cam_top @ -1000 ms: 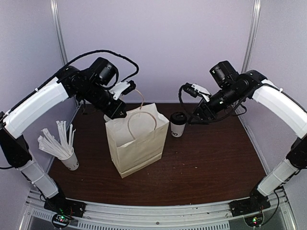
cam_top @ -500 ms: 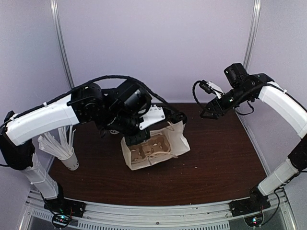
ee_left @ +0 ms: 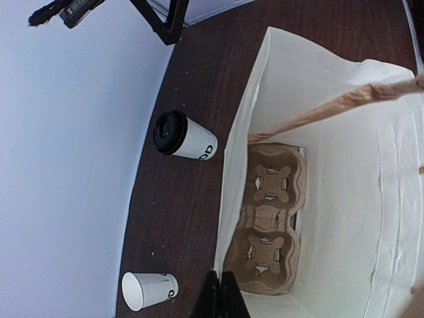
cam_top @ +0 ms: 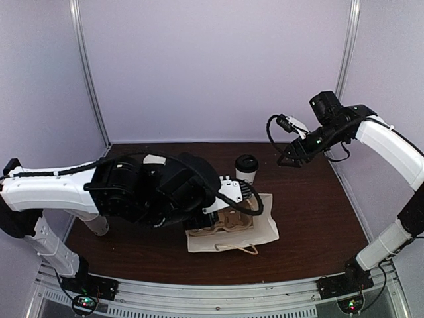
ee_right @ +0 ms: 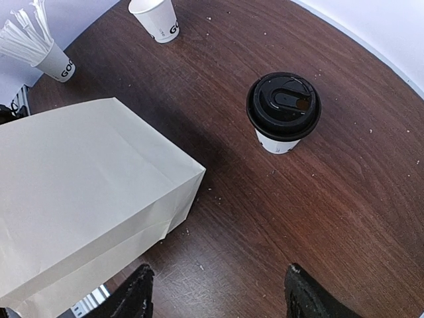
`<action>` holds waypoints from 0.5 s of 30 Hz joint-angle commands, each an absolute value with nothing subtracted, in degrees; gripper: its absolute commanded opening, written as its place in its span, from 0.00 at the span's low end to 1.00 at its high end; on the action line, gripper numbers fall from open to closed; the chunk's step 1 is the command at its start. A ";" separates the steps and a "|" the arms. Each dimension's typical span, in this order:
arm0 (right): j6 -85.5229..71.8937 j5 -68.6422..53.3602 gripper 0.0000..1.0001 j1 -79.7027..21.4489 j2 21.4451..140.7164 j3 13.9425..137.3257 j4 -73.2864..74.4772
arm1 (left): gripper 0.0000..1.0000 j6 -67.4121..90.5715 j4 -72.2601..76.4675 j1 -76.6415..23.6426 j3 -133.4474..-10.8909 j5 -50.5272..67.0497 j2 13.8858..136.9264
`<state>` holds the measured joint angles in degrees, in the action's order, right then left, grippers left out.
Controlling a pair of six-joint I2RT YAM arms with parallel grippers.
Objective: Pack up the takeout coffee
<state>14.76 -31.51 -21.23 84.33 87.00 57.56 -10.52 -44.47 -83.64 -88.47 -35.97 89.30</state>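
The takeout coffee (cam_top: 246, 167), a white cup with a black lid, stands upright behind the white paper bag (cam_top: 262, 228); it also shows in the wrist views (ee_left: 182, 136) (ee_right: 283, 109). The bag is held tilted with a brown pulp cup carrier (ee_left: 268, 218) inside it. My left gripper (ee_left: 222, 298) is shut on the rim of the bag's mouth, and the left arm lies low over that end of the bag. My right gripper (ee_right: 220, 301) hangs open and empty above the table, to the right of the coffee and apart from it.
An open white cup without a lid (ee_right: 156, 18) (ee_left: 149, 289) stands near the table's curved back edge. A cup of wrapped straws (ee_right: 50, 56) stands at the left. The booth's walls close in the back and sides.
The bag has gone from standing upright to being held tilted near the front, drawn over by my left arm. My right gripper has moved to the right, away from the coffee.
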 commanded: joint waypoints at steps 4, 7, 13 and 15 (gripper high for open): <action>18.86 -38.70 0.67 -20.91 81.87 88.51 59.44 | 0.00 -10.93 -39.60 -82.48 -89.38 -39.42 88.83; 26.64 -47.93 0.68 -20.92 79.99 91.91 65.35 | 0.00 -6.81 -44.31 -77.16 -93.82 -29.38 89.27; 47.56 -64.77 0.69 -23.95 78.10 98.93 84.90 | 0.00 -0.74 -43.39 -61.92 -92.26 -4.78 88.20; 45.72 -62.97 0.72 -27.95 78.22 98.95 83.95 | 0.00 1.27 -41.95 -58.29 -91.32 2.25 88.52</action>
